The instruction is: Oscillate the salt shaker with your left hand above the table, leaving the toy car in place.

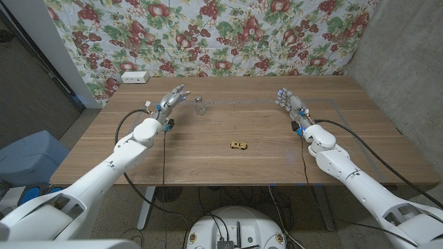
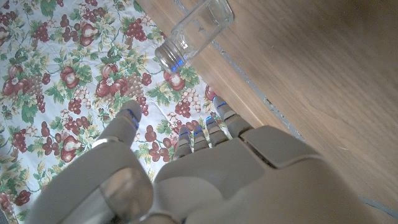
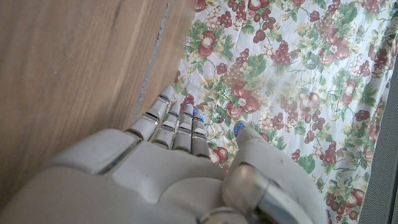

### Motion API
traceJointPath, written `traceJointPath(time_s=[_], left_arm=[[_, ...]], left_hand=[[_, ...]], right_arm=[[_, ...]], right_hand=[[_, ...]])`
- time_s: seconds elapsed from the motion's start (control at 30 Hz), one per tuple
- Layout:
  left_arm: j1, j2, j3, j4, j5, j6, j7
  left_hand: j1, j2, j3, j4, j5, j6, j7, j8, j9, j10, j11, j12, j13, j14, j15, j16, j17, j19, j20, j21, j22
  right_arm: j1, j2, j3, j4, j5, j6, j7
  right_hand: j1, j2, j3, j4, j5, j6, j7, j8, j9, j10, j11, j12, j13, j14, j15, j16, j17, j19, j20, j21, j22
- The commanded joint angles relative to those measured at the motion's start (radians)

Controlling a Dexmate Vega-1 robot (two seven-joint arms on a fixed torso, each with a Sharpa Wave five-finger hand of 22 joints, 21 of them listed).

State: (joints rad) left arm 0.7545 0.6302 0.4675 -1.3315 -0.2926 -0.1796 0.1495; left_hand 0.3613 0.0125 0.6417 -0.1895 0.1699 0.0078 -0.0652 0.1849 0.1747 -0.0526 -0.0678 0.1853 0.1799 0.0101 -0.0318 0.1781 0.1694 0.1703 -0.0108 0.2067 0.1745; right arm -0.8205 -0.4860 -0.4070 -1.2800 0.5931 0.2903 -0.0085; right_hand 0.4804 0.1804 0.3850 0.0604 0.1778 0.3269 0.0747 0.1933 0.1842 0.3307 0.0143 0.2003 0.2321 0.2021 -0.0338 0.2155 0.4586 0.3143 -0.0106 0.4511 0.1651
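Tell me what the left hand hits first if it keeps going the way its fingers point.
Probably the salt shaker: it stands just ahead of the left hand, slightly to one side, so depth is uncertain.

White smooth arms, black cables; pale grey hands, fingertips seemingly blue-lit.

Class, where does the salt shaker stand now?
In the head view the salt shaker stands upright on the table's far left part, just beside the open left hand.
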Motion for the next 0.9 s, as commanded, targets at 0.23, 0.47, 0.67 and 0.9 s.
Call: traceJointPath(time_s=[0.23,0.47,0.67,0.9], left_arm=[[0.002,0.036,0.033,-0.101,0.115,0.143,0.079],[0.01,0.036,0.035,-0.143,0.136,0.218,0.118],[0.012,0.033,0.037,-0.149,0.138,0.234,0.125],[0.009,0.032,0.042,-0.146,0.133,0.251,0.116]], left_hand=[[0.033,-0.099,-0.038,0.0,0.003,0.004,-0.004,0.022,0.006,0.014,-0.006,0.011,0.003,0.026,-0.025,0.009,0.003,0.058,-0.036,0.011,0.004],[0.056,-0.117,-0.043,0.0,0.004,0.025,-0.001,0.032,0.006,0.022,-0.012,0.013,0.003,0.03,-0.031,0.007,0.003,0.062,-0.041,0.008,0.003],[0.097,-0.123,-0.041,0.002,0.006,0.052,0.004,0.042,0.005,0.046,-0.006,0.018,0.003,0.04,-0.03,0.007,0.003,0.076,-0.042,0.008,0.003],[0.131,-0.12,-0.039,0.005,0.006,0.067,0.01,0.045,0.005,0.056,-0.009,0.017,0.003,0.049,-0.034,0.007,0.003,0.081,-0.04,0.006,0.004]], right_arm=[[-0.009,-0.007,0.008,0.001,0.004,0.003,-0.001],[-0.014,-0.01,0.01,-0.001,0.005,0.006,-0.001],[-0.019,-0.011,0.011,-0.006,0.006,0.008,-0.003],[-0.028,-0.013,0.013,-0.015,0.005,0.011,-0.007]], right_hand=[[0.004,-0.006,0.002,-0.005,0.002,0.007,0.0,0.004,0.001,0.004,0.001,0.004,0.002,0.005,0.002,0.008,0.001,0.005,0.001,-0.007,0.004],[0.0,-0.006,0.001,-0.007,0.001,0.007,0.001,0.004,0.001,0.005,0.002,0.004,0.0,0.005,0.002,0.009,0.0,0.006,0.002,-0.01,0.004],[-0.003,-0.006,0.001,-0.009,0.001,0.008,0.002,0.004,0.001,0.008,0.004,0.005,-0.001,0.005,0.002,0.01,0.0,0.008,0.002,-0.013,0.004],[-0.004,-0.005,0.002,-0.012,0.001,0.011,0.003,0.005,0.002,0.01,0.003,0.006,-0.002,0.006,0.003,0.011,-0.001,0.009,0.003,-0.016,0.004]])
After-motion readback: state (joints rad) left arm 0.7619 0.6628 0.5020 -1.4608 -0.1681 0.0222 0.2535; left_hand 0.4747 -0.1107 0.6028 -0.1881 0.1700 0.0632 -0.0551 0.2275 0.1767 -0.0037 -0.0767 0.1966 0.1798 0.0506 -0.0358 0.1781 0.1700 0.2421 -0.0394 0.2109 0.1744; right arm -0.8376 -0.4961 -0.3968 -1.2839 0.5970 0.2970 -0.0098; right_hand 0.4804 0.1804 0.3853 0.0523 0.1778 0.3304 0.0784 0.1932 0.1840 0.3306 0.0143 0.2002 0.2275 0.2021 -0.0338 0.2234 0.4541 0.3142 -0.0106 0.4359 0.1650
